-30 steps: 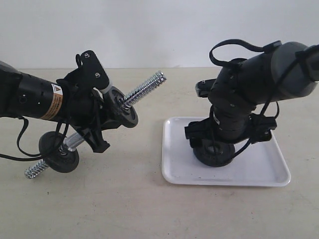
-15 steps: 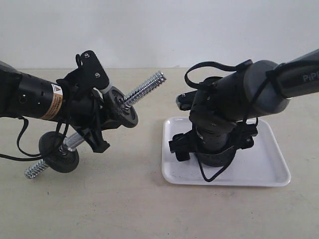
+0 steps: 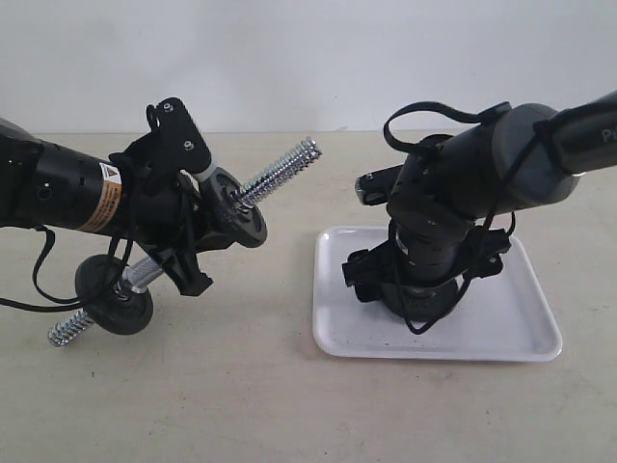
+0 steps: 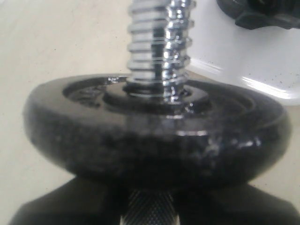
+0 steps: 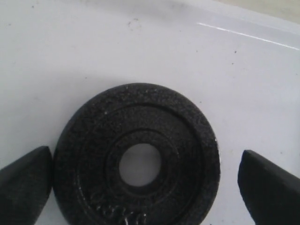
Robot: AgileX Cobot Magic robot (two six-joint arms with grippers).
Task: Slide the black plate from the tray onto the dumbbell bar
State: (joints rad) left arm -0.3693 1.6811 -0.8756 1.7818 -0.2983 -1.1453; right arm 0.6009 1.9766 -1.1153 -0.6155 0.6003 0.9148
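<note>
The black plate (image 5: 180, 140) lies flat in the white tray (image 5: 140, 42), its central hole showing the tray beneath. My right gripper (image 5: 147, 187) hangs straight over it, open, one finger at each side of the plate's rim. In the exterior view this gripper (image 3: 424, 289) covers most of the plate (image 3: 419, 307) in the tray (image 3: 525, 328). My left gripper (image 3: 183, 253) is shut on the dumbbell bar (image 3: 284, 172), holding it tilted above the table with the bare threaded end towards the tray. The left wrist view shows the thread (image 4: 159, 47) and the knurled middle (image 4: 150, 213).
Two black discs sit on the bar: one by the left gripper (image 3: 241, 222), also large in the left wrist view (image 4: 154, 145), and one near the lower end (image 3: 116, 294). The beige table (image 3: 241, 405) lies between bar and tray; a white wall stands behind.
The right arm swung left over the tray, then came part of the way back; its gripper stays open over the plate. The left arm and the bar have not moved.
</note>
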